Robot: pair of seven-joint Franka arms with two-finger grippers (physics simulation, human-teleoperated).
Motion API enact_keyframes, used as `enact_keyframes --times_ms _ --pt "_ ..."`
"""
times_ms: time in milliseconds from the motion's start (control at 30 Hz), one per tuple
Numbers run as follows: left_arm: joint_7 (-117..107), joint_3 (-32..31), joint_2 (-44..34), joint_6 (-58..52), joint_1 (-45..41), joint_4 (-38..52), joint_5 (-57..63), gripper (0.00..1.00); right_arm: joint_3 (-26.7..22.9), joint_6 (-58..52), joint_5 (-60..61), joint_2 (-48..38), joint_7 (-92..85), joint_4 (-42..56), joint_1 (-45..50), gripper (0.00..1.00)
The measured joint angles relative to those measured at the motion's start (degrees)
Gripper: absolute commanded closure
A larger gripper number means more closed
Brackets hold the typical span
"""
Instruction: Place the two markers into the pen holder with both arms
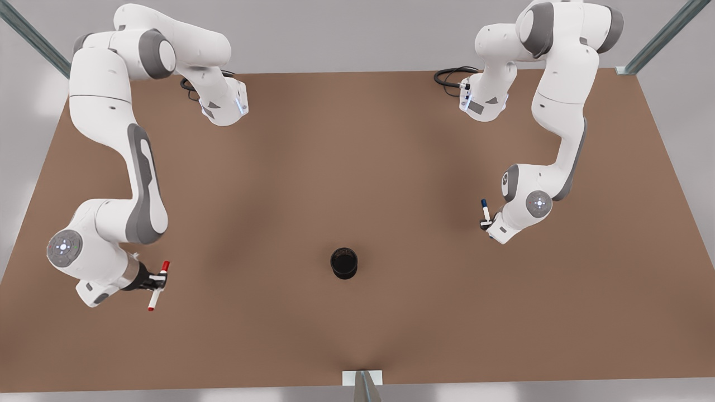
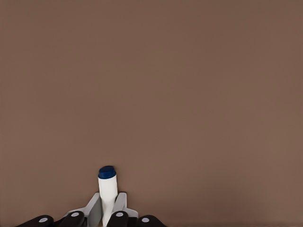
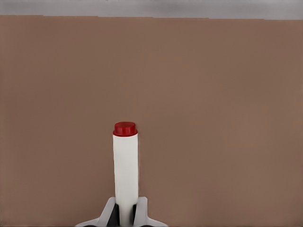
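Brown and bare over most of its spread, the surface left broad open room between the two white arms, with its edges well clear of every task item. On the front view's left, the right arm reached low toward the near edge, and on the front view's right, the left arm folded down over the far half. The pen holder, a small round black cup with a dark hollow, stood upright near the middle, well apart from both arms. The right tool was clamped on the red marker around its white barrel; the right wrist view showed that barrel rising between the pale fingers to a red end. The left tool gripped the blue marker, and the left wrist view showed its short white stub and blue end pinched between the fingers over plain brown.
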Motion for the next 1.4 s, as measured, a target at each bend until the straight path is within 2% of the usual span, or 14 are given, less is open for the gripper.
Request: enact_keyframes --times_ms 133,200,400,667,833,1000,1167,1400 --pt "-0.1 0.0 -0.2 0.0 0.0 0.0 0.2 0.79 2.4 -7.5 -2.5 -11.5 0.2 0.9 0.3 0.79" --pt "-0.2 0.0 -0.8 0.0 0.0 0.1 0.4 0.79 5.3 -11.8 -4.5 -15.4 0.6 2.7 0.8 0.79" --pt "-0.6 -0.1 -3.2 -1.9 0.0 3.8 0.5 0.79 7.1 -19.2 -5.3 -17.0 3.1 2.5 0.4 0.79" --pt "1.7 -0.5 -4.5 -14.5 1.4 22.2 -3.3 0.79 7.1 -22.7 -3.5 -17.1 5.3 2.0 -0.2 0.79" --pt "3.0 -1.8 -2.5 -20.8 -4.0 32.3 -5.9 0.79 7.0 -23.4 -3.3 -17.1 6.2 2.1 -0.2 0.79" --pt "7.3 -11.9 4.1 -22.6 -5.1 47.1 -11.6 0.79 7.0 -23.7 -3.2 -17.0 6.8 2.1 -0.5 0.79" --pt "19.5 -19.7 7.9 -12.2 -7.1 48.9 -20.7 0.79 7.1 -23.8 -3.0 -17.0 7.3 2.1 -0.5 0.79" --pt "35.2 -20.7 20.9 21.3 -20.9 49.2 -23.6 0.79 8.0 -21.7 -0.6 -16.0 8.8 2.3 1.0 0.79"
